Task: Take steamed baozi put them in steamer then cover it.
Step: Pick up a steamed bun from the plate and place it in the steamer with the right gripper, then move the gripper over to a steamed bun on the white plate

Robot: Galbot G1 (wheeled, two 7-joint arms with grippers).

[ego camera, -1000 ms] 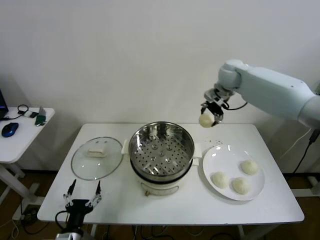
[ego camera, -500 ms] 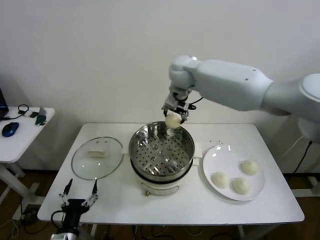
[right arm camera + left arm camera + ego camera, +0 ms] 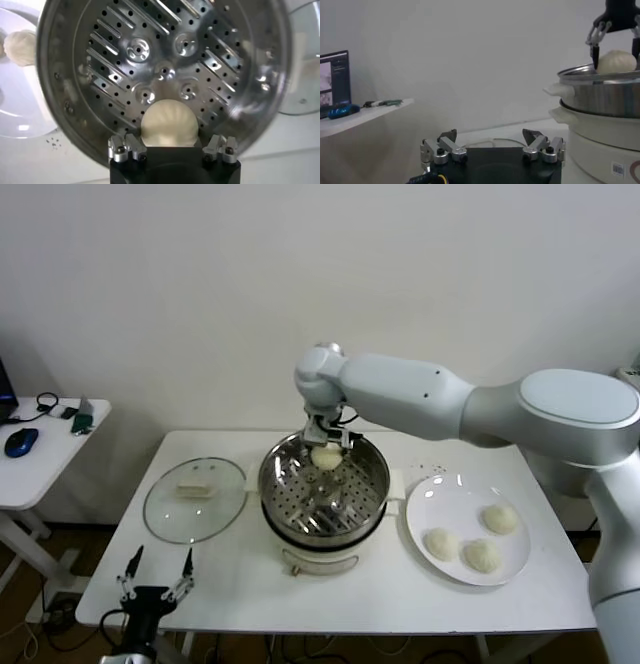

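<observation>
The right gripper sits just below the centre of the head view, over the far rim of the steamer, its fingers closed around one baozi. In the right wrist view that baozi hangs between the fingers above the perforated tray, not yet resting on it. Three more baozi lie on a white plate at the lower right of the head view, just beside the steamer. The cover lies flat on the counter at the left, close beside the steamer. The left gripper hangs at the bottom left, at the counter's near edge, its fingers spread wide and holding nothing.
</observation>
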